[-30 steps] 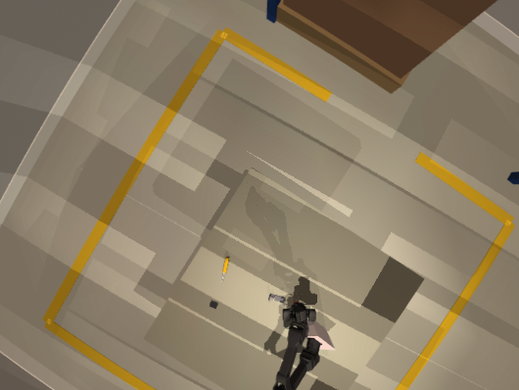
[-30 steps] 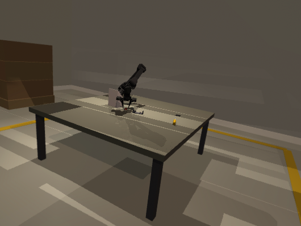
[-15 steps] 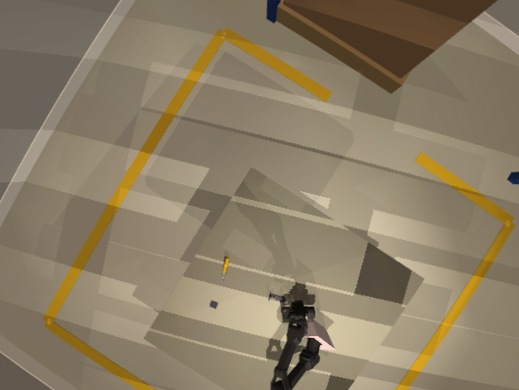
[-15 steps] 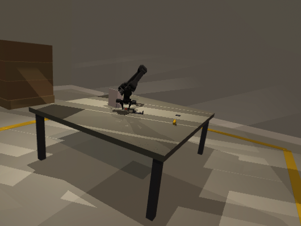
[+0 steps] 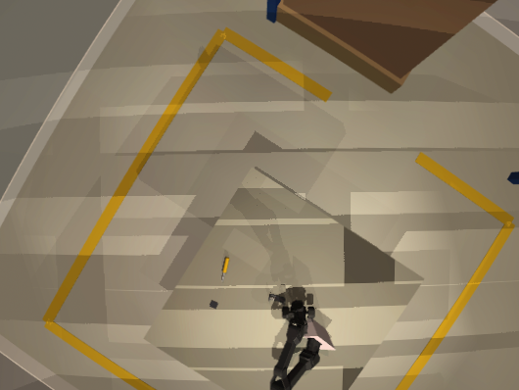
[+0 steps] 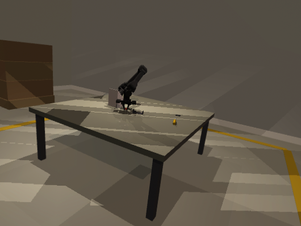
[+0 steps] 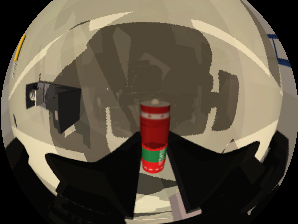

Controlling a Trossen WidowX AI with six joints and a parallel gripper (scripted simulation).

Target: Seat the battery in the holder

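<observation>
The battery (image 7: 154, 122) (image 6: 125, 108), red with a green band, is between the fingertips of my gripper (image 7: 153, 135) (image 6: 126, 109). Both fingers are against its sides, so the gripper is shut on it. Its nubbed terminal end points away from the gripper, to the top of the wrist view. Whether it touches the table is hard to tell. The dark holder (image 7: 68, 107) (image 6: 137, 112) (image 5: 274, 297) stands on the table, to the left of the battery in the wrist view and apart from it. The holder's spring and lip are not clear. In the top view the arm hides the battery.
A yellow-handled tool (image 5: 225, 265) (image 6: 174, 122) and a small dark block (image 5: 213, 304) (image 6: 178, 115) lie on the table (image 6: 93, 122), beyond the holder. A pale pink panel (image 5: 321, 339) (image 6: 113, 97) stands close by the arm. A large brown box (image 5: 367, 44) (image 6: 26, 71) is off the table.
</observation>
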